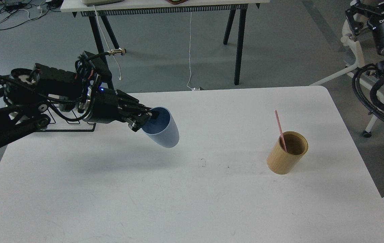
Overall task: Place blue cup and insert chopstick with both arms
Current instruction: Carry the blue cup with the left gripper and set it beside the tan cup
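Our left gripper (146, 119) is holding the blue cup (163, 130) by its rim, one finger inside, one outside, closed on the wall; the cup is hanging tilted above the worktop (192, 202), left of centre, not yet set down. Further right, the chopstick (280, 130) is standing in the tan holder (287, 152), leaning on its rim. Our right gripper (355, 18) is sitting high at the far right edge, well off the worktop; we cannot tell how its fingers stand. Left to do, we're judging: placing the cup upright, then picking the chopstick and inserting it.
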{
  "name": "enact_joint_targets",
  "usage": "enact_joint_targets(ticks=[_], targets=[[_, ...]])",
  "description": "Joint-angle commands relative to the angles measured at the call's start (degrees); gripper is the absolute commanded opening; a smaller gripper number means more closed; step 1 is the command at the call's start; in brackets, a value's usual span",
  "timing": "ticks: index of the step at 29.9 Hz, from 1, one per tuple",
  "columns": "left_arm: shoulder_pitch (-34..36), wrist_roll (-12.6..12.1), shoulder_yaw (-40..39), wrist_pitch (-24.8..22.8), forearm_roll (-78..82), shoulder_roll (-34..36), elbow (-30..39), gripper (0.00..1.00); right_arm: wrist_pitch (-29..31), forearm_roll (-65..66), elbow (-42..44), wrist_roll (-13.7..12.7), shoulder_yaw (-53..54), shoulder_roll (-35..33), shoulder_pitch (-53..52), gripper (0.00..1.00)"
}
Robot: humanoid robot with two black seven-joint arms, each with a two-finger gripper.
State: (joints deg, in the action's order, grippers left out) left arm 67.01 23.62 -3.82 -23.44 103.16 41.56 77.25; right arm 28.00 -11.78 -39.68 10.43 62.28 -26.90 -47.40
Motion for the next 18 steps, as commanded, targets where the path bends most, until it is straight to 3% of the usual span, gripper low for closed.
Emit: enact_joint_targets(ticks=[1, 7, 13, 18], targets=[[0.40, -0.15, 0.04, -3.09, 4.13, -7.35, -3.41, 0.05, 0.00, 0.00, 0.04, -0.06, -0.32, -0.53, 0.03, 0.99], [0.23, -0.24, 0.04, -4.56, 12.22, -18.52, -7.98, 0.05, 0.00, 0.00, 0.13, -0.06, -0.23, -1.23, 0.38, 0.99], [-0.48, -3.13, 0.48, -4.56, 17.59, -28.89, -14.57, 0.06, 0.00, 0.00, 0.04, 0.03, 0.38, -1.67, 0.38, 0.99], [-0.56, -3.23, 0.48, -4.56, 19.53, -35.40, -22.13, 0.06, 0.00, -0.09, 0.04, 0.03, 0.47, -1.67, 0.38, 0.99]])
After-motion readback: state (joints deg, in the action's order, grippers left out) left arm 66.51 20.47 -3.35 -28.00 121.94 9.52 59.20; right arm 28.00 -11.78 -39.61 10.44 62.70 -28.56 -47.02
